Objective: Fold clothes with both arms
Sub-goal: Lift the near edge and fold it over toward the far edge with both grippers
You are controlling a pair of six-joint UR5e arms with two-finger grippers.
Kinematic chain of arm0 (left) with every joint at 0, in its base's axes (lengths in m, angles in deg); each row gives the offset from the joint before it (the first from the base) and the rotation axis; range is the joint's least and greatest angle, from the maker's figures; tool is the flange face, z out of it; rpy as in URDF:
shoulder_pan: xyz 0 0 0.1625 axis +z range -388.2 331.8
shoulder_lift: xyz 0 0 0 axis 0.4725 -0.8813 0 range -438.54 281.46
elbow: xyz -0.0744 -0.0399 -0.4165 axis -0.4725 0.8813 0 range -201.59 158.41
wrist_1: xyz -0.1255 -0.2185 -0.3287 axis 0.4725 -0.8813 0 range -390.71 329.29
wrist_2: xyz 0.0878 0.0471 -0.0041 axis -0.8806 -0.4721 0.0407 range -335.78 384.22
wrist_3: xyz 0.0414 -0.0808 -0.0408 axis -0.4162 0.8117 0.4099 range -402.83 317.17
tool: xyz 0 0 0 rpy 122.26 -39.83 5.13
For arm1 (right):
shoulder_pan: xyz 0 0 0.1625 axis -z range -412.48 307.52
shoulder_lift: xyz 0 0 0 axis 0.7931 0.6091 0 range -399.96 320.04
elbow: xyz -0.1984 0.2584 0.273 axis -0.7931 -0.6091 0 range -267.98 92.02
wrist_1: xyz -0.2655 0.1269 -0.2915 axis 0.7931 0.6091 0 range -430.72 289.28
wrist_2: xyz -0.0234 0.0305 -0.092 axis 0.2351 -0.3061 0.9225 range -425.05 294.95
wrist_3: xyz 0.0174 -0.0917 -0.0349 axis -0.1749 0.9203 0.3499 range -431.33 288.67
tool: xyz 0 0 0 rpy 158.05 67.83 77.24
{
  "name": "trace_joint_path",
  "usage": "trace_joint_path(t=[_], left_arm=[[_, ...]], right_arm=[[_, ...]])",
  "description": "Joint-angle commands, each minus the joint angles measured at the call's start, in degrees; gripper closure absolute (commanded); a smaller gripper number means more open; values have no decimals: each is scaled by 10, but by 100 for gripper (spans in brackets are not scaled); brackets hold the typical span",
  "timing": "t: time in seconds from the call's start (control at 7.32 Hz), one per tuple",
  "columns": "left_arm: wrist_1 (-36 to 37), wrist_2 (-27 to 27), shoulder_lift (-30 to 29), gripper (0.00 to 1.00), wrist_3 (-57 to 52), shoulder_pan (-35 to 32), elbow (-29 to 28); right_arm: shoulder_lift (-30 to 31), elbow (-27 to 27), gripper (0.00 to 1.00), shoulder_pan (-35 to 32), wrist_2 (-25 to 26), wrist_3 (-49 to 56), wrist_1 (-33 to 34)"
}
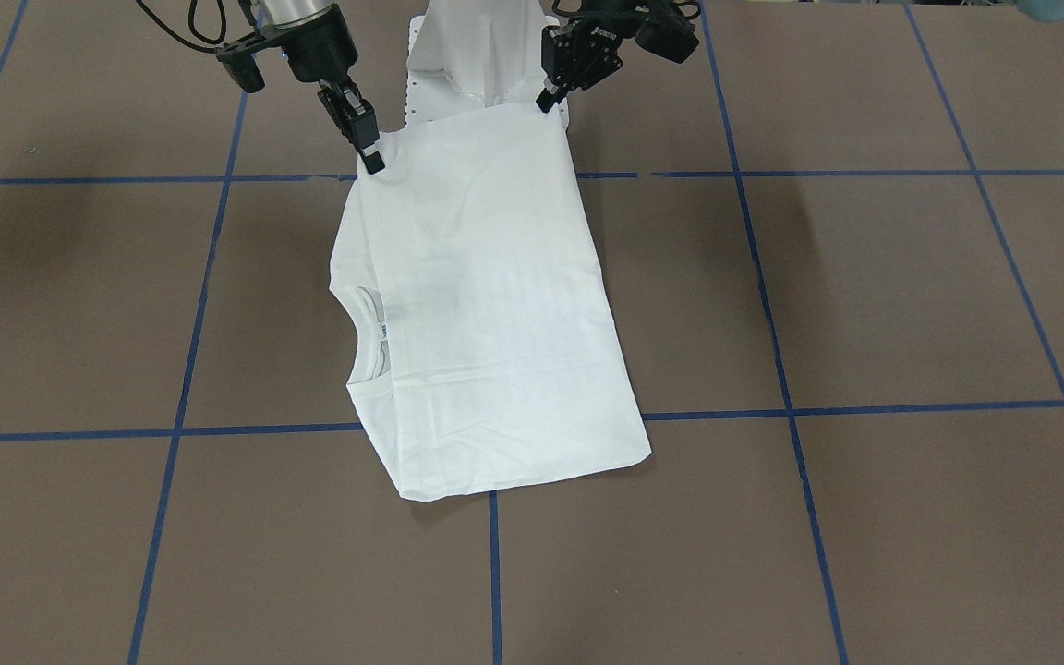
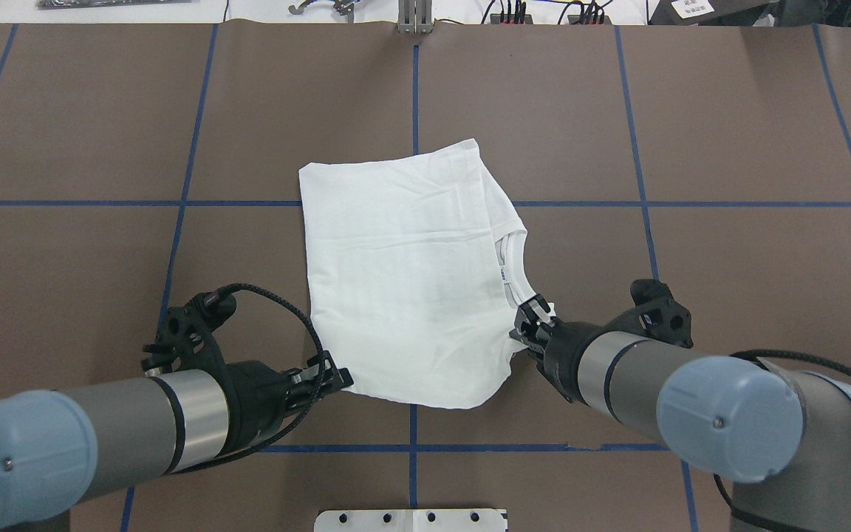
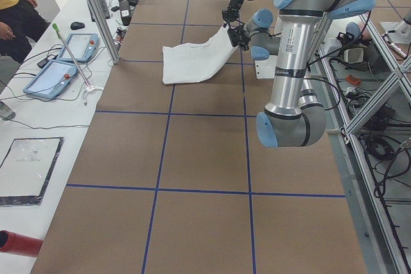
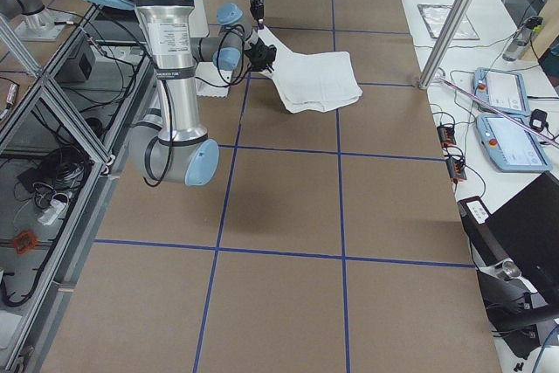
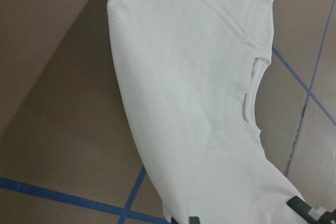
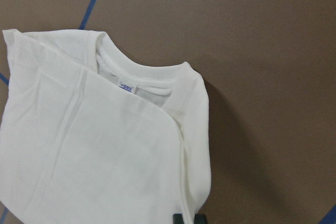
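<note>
The white shirt [image 2: 403, 288] lies folded at the table's middle, its ribbed collar and small label [image 6: 126, 85] showing toward my right side. The far part rests flat on the brown table [image 2: 728, 148]. The near edge is lifted, stretched between both grippers. My left gripper [image 2: 344, 378] is shut on the near left corner [image 1: 546, 97]. My right gripper [image 2: 532, 319] is shut on the near corner just below the collar [image 1: 370, 162]. In the left wrist view the shirt [image 5: 199, 77] hangs away from the fingers. Blue printed text shows on the label.
Blue tape lines [image 2: 414, 96] divide the table into squares. The white pedestal base [image 2: 411, 519] sits at the near edge between the arms. A side bench holds tablets [image 3: 61, 72] by a metal post [image 3: 96, 11], and a person [image 3: 13, 4] stands there.
</note>
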Motion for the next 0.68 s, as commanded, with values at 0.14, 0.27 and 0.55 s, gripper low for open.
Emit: trace_joint_path(t=[0.14, 0.27, 0.55], left_arm=[[37, 80, -60, 100, -123, -134, -99], [30, 85, -62, 100, -148, -166, -133], [18, 103, -116, 100, -181, -213, -217]], right_arm=[[-140, -146, 100, -125, -95, 52, -3], [-163, -199, 100, -139, -103, 73, -6], [-244, -316, 100, -167, -126, 88, -17]])
